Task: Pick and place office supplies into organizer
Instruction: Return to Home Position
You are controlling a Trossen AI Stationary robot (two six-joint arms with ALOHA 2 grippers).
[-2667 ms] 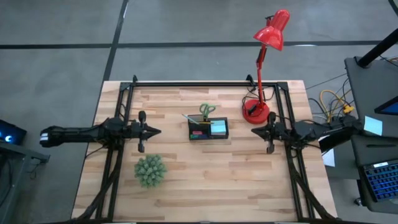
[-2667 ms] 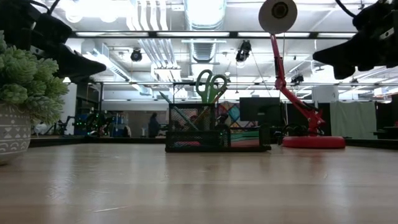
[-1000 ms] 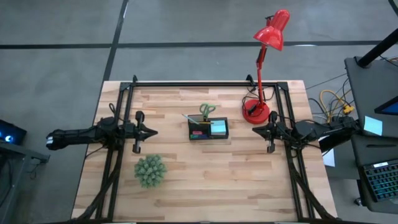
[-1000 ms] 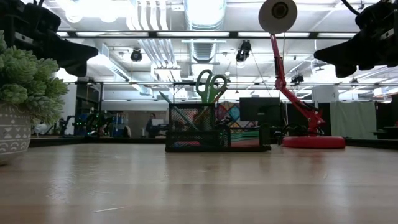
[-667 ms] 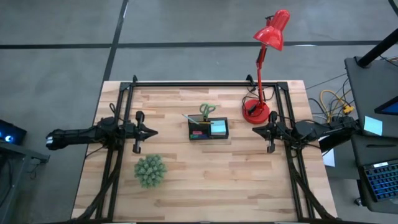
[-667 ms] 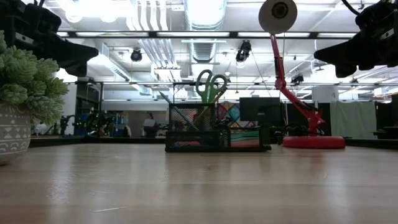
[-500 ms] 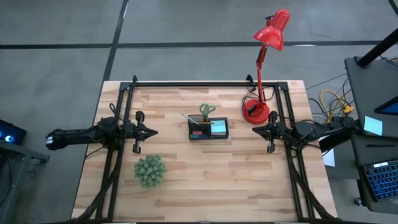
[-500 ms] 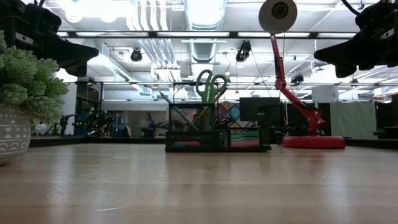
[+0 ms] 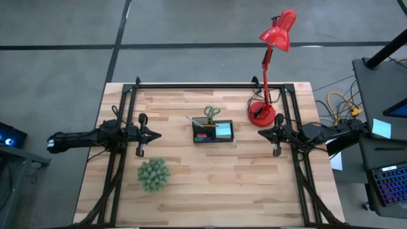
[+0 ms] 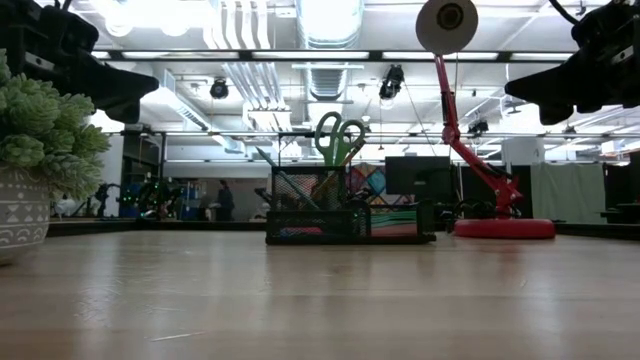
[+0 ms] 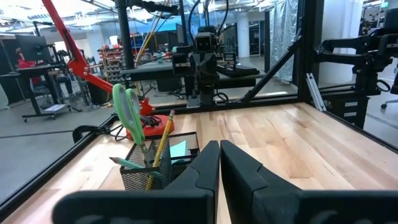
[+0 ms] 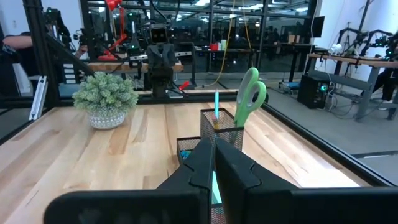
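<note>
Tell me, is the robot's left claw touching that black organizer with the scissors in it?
Apart. The high view shows a stretch of bare table between the left gripper and the organizer; the gripper hovers off to its side, holding nothing.

Left gripper (image 9: 156,134) and right gripper (image 9: 260,135) point jaws at each other, well apart, arms stretched level; both jaws seem pressed together.

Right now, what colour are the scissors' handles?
The scissors have green handles, clearest in the left wrist view.
</note>
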